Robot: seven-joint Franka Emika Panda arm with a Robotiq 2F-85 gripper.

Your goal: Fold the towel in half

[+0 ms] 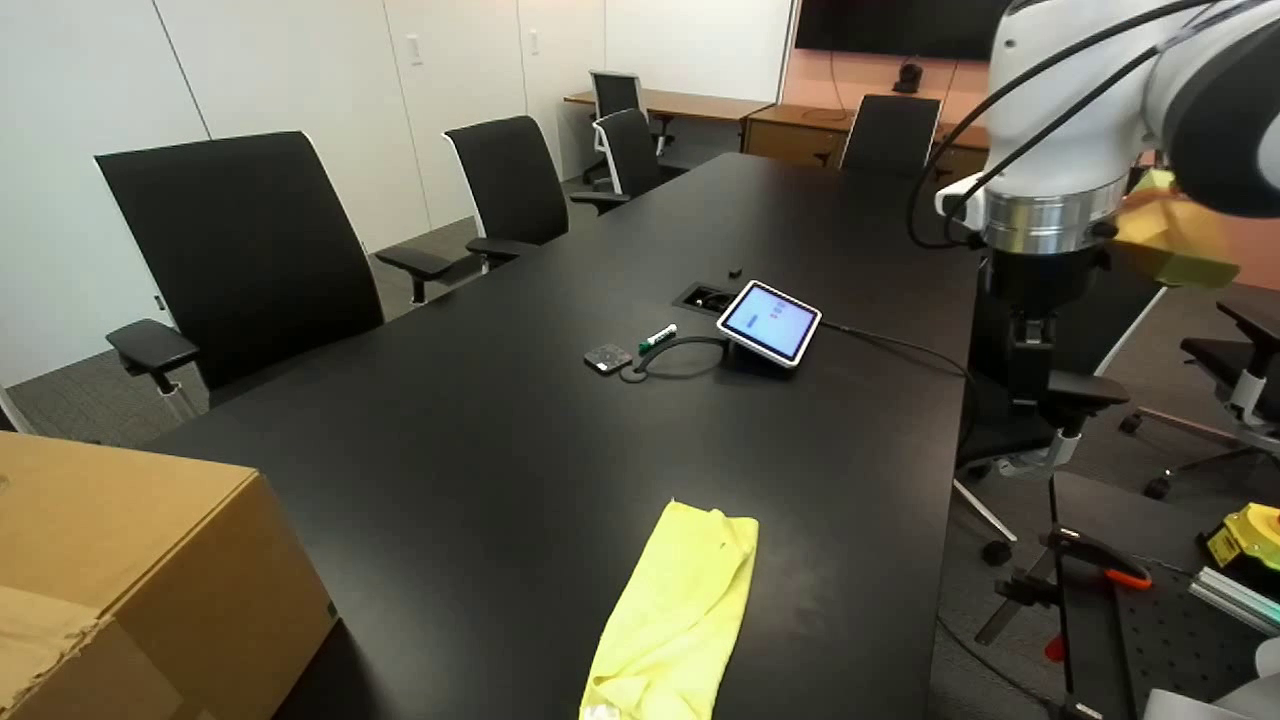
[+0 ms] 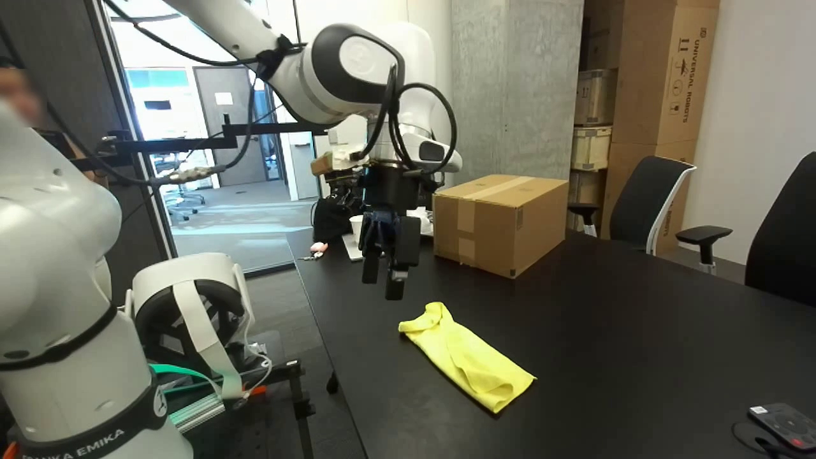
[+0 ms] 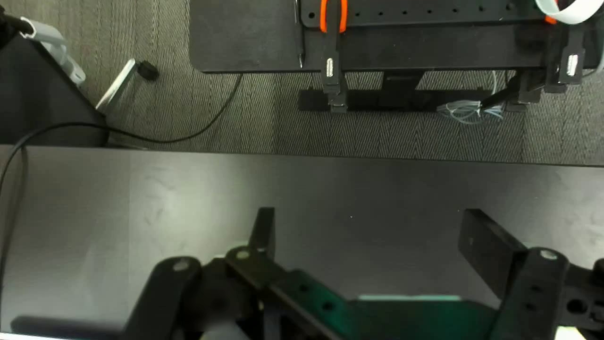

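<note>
While the long black conference table (image 1: pixel 480 450) runs from near to far in an exterior view, it's the white Franka arm (image 2: pixel 350 64) that grabs the eye, curving in from the left in an exterior view with its wrist pointing down. Up on the far wall, a dark wall screen (image 1: pixel 905 28), partly cut off by the frame. Black office chairs (image 1: pixel 245 250) line up along the left side of the table in an exterior view, and now the big one on the tabletop, a taped cardboard box (image 2: pixel 500 217), sitting towards the far end in an exterior view!

And look at that yellow towel (image 2: pixel 468 360): it lies on the table, nearer than the box in this view, stretched into a long wrinkled strip with its far-left end bunched up. On we go to the white-framed tablet (image 1: pixel 770 322), screen lit, tilted, farther down the table than the towel in an exterior view.

Now the Robotiq gripper (image 3: pixel 370 229), hanging over the table, fingers down and apart from the towel. The wrist view settles it: two black fingers set wide, with dark table showing between them!

Down to the small stuff: a flat black pad (image 1: pixel 607 359) left of the tablet, and last of all, between those two, a green-capped marker (image 1: pixel 657 338)
</note>
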